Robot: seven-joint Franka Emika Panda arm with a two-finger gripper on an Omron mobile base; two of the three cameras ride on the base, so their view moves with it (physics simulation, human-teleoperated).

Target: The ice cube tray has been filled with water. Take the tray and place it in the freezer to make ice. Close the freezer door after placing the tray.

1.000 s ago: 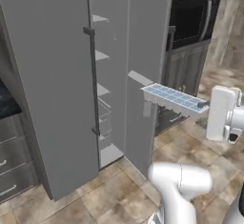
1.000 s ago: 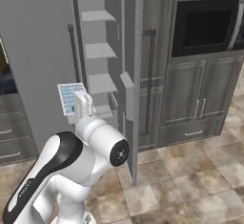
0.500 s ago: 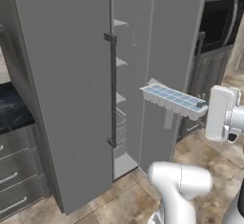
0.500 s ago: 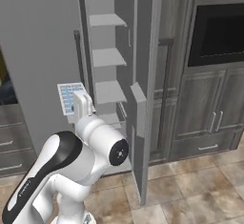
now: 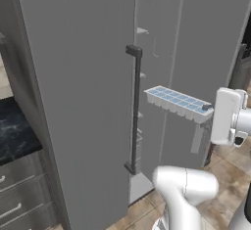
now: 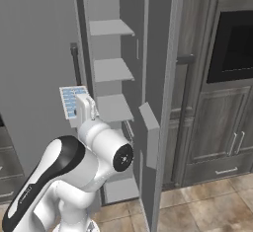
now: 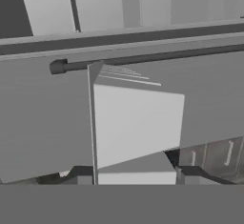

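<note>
The ice cube tray (image 5: 179, 103) is held by one end in the closed gripper (image 5: 208, 107), level and out in the air in front of the freezer (image 6: 111, 68), whose pale shelves (image 6: 111, 70) are exposed beside the one opened door. The water (image 5: 177, 100) is seen as pale blue fill in the square cells. From here a spill is judged the main risk: the tray is carried by a short grip at one end, so any tilt or jolt could slop the water out. A second risk is a knock against the grey door (image 5: 73, 92) or its dark bar handle (image 5: 134, 111), which stand just beside the tray's path. A dark fingertip shows over the tray's end. In the hand view a pale block fills only the centre, and pale shelves can be made out across the top.
</note>
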